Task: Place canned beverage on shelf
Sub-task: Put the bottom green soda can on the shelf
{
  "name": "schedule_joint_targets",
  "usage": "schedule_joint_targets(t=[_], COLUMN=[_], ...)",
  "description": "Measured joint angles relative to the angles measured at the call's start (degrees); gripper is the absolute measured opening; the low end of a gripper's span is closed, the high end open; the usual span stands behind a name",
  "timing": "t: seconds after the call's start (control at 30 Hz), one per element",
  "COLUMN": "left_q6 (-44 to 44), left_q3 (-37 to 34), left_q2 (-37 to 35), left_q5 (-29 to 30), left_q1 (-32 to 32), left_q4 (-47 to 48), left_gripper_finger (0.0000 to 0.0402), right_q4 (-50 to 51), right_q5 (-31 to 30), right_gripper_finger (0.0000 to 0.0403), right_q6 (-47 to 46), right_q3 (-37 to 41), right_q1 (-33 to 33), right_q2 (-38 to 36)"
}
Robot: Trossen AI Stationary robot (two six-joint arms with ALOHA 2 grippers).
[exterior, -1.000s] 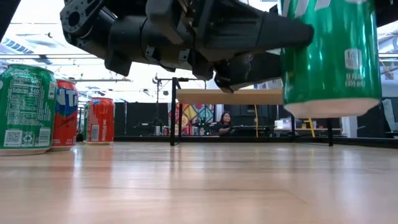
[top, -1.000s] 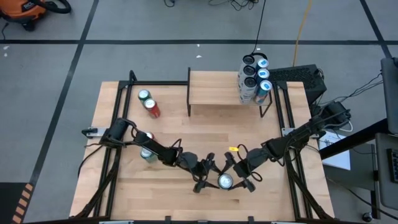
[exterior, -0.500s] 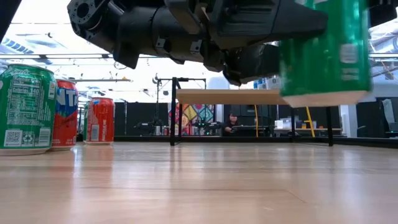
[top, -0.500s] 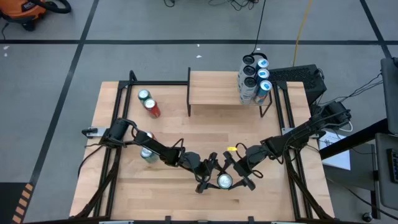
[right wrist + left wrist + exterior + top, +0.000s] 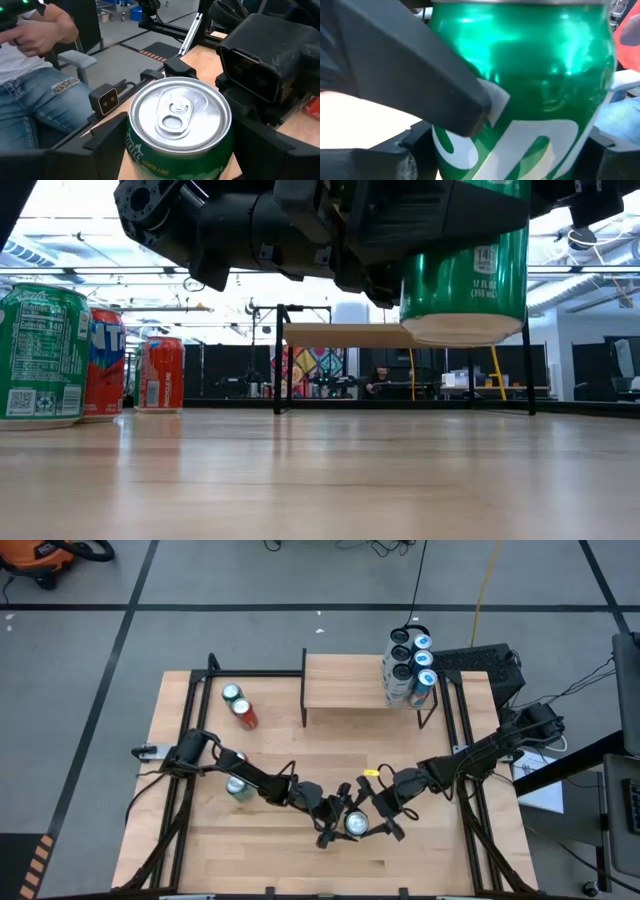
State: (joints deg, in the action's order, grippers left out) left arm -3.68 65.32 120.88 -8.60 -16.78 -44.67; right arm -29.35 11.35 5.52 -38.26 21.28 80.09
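Observation:
A green can (image 5: pixel 357 825) hangs upright above the table's near middle, also in the low view (image 5: pixel 465 280). My right gripper (image 5: pixel 372 823) comes at it from the table's right and is shut on it. My left gripper (image 5: pixel 342 824) comes from the left, open. Its fingers (image 5: pixel 412 152) stand on either side of the can (image 5: pixel 530 75). The shelf (image 5: pixel 345 680) stands at the far middle on thin black legs, with several cans (image 5: pixel 410 665) on its right end. My right gripper pinches the can's side wall (image 5: pixel 131 145) between its two fingers (image 5: pixel 107 137), one on each opposite side, below the rim. The fingers reach in about level from the table's right. The can is upright, its bottom (image 5: pixel 465 328) clear of the table. My left gripper: I cannot tell whether its fingers touch the can.
A green can and a red can (image 5: pixel 238 706) stand at the far left. Two more cans (image 5: pixel 236 778) stand under my left arm; a green one (image 5: pixel 40 350) looms at the left of the low view. A person sits beyond the table's edge (image 5: pixel 45 90).
The green can has gone a little toward the table's left with my right gripper, staying clear of the table. Half a second ago it already hung upright, as it does now.

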Motion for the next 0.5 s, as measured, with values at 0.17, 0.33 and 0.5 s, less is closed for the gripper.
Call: schedule_joint_targets(t=[0.17,0.33,0.5], left_q6=[0.4,-0.1,0.7], left_q3=[0.0,-0.3,-0.2], left_q2=[0.0,0.1,0.1], left_q5=[3.3,11.7,25.9], left_q1=[-0.1,-0.2,-0.1], left_q4=[0.8,1.7,2.0], left_gripper_finger=[0.0283,0.0283,0.0284], right_q4=[2.1,8.8,17.2], right_q5=[-0.5,-11.8,-21.3], right_gripper_finger=[0.0311,0.0343,0.0343], right_q6=[-1.7,-10.8,-18.6], right_q3=[0.0,0.2,0.2], right_q1=[0.0,0.4,0.6], right_q2=[0.0,-2.2,-9.0])
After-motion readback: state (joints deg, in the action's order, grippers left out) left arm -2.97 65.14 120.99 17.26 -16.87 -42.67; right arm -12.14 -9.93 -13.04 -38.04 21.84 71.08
